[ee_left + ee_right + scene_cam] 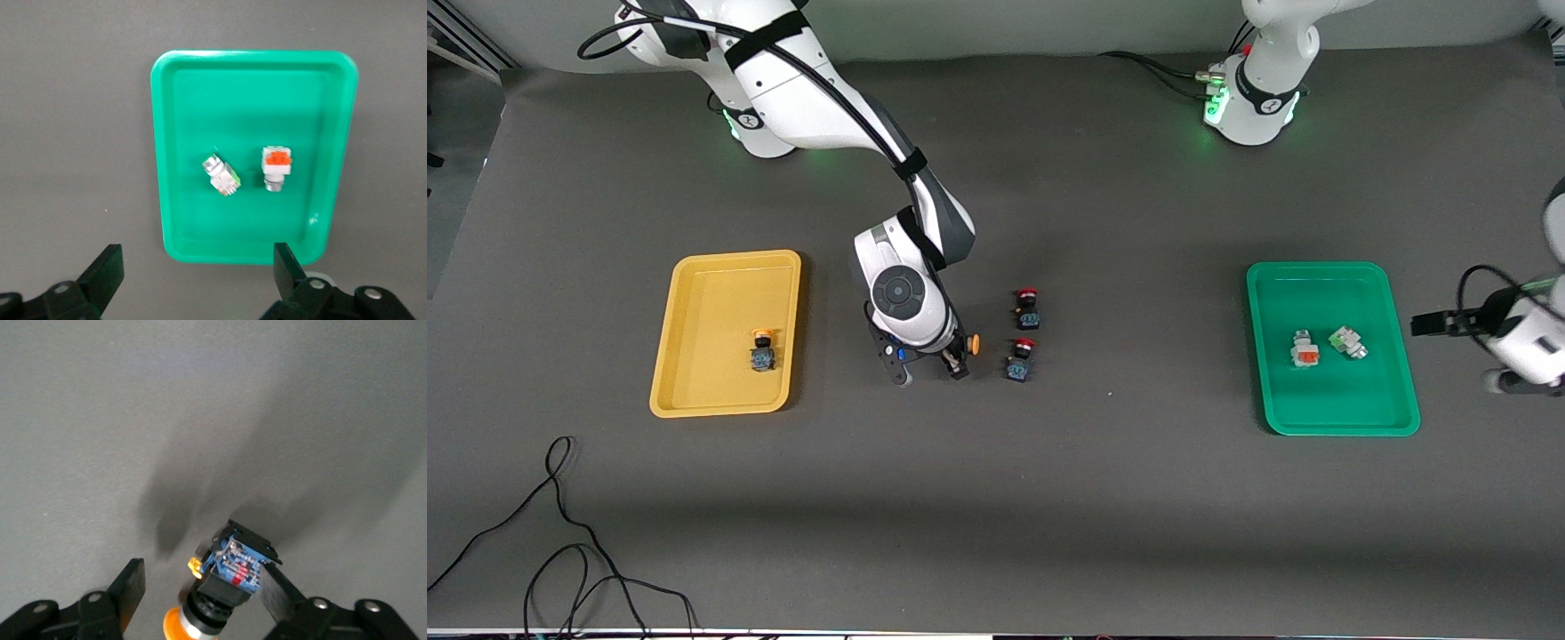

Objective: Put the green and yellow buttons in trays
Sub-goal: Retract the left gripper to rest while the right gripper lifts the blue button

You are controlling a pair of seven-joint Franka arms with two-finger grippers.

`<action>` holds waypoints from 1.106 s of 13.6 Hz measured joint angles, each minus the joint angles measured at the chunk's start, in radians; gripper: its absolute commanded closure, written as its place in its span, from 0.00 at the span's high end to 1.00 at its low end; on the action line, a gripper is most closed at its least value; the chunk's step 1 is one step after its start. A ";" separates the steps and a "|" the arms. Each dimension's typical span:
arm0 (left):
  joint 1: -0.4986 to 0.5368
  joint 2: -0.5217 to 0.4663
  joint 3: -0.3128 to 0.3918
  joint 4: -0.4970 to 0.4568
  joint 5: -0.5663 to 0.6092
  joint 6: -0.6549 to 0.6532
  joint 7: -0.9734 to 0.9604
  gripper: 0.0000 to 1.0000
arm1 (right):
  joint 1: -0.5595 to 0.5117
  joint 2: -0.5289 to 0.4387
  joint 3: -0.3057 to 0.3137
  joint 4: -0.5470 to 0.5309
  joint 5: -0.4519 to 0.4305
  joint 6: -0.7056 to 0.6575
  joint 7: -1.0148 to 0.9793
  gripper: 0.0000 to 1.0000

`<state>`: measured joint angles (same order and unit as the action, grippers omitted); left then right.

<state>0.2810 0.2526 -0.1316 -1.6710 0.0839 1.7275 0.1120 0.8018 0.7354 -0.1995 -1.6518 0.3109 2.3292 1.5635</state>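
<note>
The right gripper (934, 364), jaws spread, straddles the last yellow-capped button (223, 587) on the table beside two red-capped switches (1024, 333). The left gripper (200, 280) hangs wide and empty by the green tray (1316, 425). Done: two white buttons (250, 170) there, one yellow-capped button (762, 351) in the yellow tray (694, 404).

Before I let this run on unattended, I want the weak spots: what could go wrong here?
1. In the right wrist view, the right gripper has one finger against the yellow-capped button and the other apart from it, so closing may push or tip it.
2. Two red-capped buttons lie beside it; the jaws could knock one.
3. The left gripper hangs open by the green tray's rim.
</note>
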 measured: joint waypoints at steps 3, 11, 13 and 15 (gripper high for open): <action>-0.001 -0.065 -0.006 0.043 -0.031 -0.098 0.001 1.00 | -0.004 -0.002 -0.011 0.075 0.001 -0.130 0.000 0.80; -0.173 -0.212 0.000 0.052 -0.055 -0.204 -0.038 1.00 | 0.000 0.023 -0.011 0.096 0.005 -0.166 0.032 0.77; -0.258 -0.220 0.049 0.052 -0.056 -0.204 -0.068 0.99 | 0.000 0.038 -0.008 0.095 0.005 -0.149 0.032 0.77; -0.296 -0.224 0.068 0.052 -0.061 -0.208 -0.079 1.00 | 0.000 0.049 -0.005 0.096 0.005 -0.144 0.033 0.74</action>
<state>-0.0149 0.0282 -0.0636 -1.6189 0.0228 1.5191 0.0333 0.8023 0.7842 -0.2045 -1.5562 0.3162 2.1856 1.5965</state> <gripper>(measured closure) 0.009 0.233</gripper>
